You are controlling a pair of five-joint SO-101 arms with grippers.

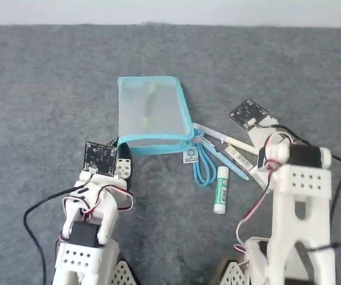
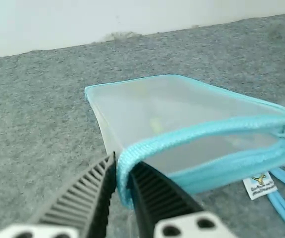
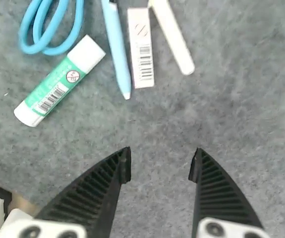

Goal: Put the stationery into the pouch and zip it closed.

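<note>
A translucent pouch (image 1: pixel 149 110) with blue trim sits mid-table with its near edge held up and its mouth gaping, a green item (image 1: pixel 148 107) inside it. My left gripper (image 1: pixel 123 157) (image 2: pixel 122 171) is shut on the pouch's (image 2: pixel 182 114) near blue edge at the corner. To the pouch's right lie a blue cord loop (image 1: pixel 203 167) (image 3: pixel 50 25), a green-and-white glue stick (image 1: pixel 220 190) (image 3: pixel 60 82), a blue pen (image 1: pixel 229 160) (image 3: pixel 116 49), a white barcoded bar (image 1: pixel 239 156) (image 3: pixel 141 47) and a cream pen (image 1: pixel 226 140) (image 3: pixel 172 37). My right gripper (image 1: pixel 258 167) (image 3: pixel 159 158) hovers open just right of these, holding nothing.
Grey carpet-like cloth (image 1: pixel 51 89) covers the table. A small white tag (image 1: pixel 190 155) (image 2: pixel 261 184) hangs at the pouch's near right corner. Bare cloth stretches to the pouch's left, behind it and at the far right.
</note>
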